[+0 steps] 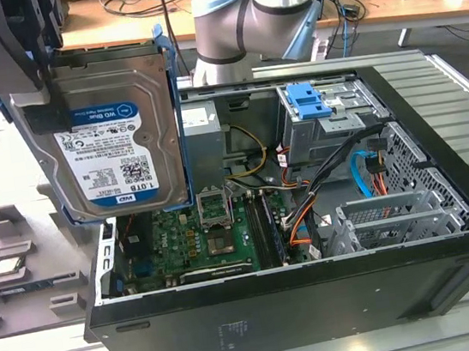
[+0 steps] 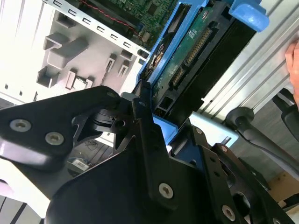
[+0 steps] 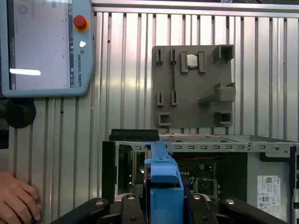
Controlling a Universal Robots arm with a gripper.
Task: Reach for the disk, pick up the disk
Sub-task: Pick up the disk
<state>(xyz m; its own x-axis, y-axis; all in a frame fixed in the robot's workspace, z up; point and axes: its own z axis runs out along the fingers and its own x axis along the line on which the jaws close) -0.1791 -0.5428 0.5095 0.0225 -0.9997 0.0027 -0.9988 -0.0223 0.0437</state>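
Note:
The disk (image 1: 117, 139), a silver hard drive with a white-and-blue label and blue side rails, hangs tilted in the air over the open case's corner at the exterior view's left. My gripper (image 1: 37, 85) is shut on its upper edge, with black fingers on both sides. In the second wrist view the disk (image 2: 194, 44) shows its green circuit-board underside, and the gripper (image 2: 149, 119) clamps its near end. In the first wrist view the disk's blue rail (image 3: 163, 179) stands edge-on between the gripper (image 3: 163, 207) fingers.
An open computer case (image 1: 320, 303) lies on the slatted metal table, with a blue latch (image 1: 311, 100) on a grey cage. A grey fixture plate (image 3: 191, 116) holds a small chip (image 3: 191, 60). A teach pendant (image 3: 42, 46) and a person's hand (image 3: 16, 198) rest on the table.

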